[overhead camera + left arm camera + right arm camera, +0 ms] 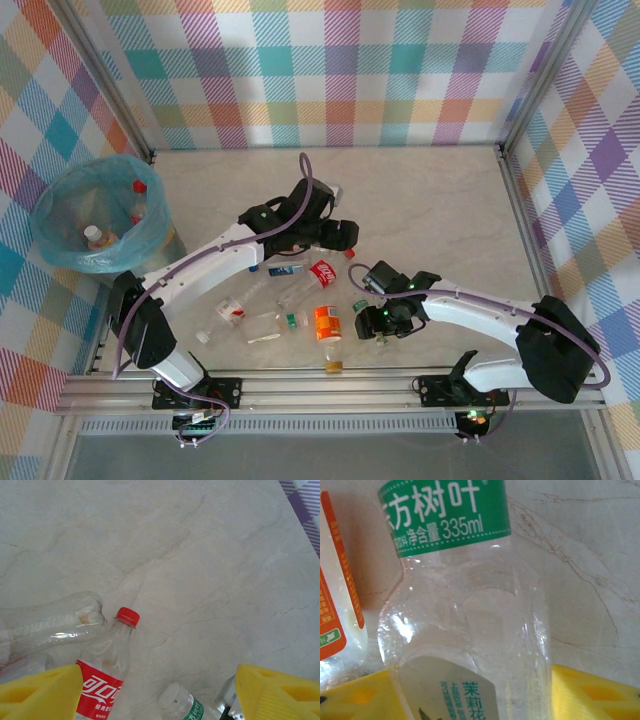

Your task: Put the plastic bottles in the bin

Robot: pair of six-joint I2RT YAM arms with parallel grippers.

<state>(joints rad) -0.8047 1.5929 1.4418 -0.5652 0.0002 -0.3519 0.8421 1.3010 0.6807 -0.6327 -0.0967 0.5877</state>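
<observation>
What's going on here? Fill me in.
Plastic bottles are being cleared into the bin. The right gripper straddles a green-labelled bottle lying on the table; a firm grip isn't clear. The left gripper hovers open above a red-labelled bottle. Some bottles are in the bin; several lie on the table.

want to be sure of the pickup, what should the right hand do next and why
Probably close the right hand fully on the green-label bottle before lifting: the bottle lies between its yellow fingers, which stand close on both sides, but a firm grip isn't clear yet.
</observation>
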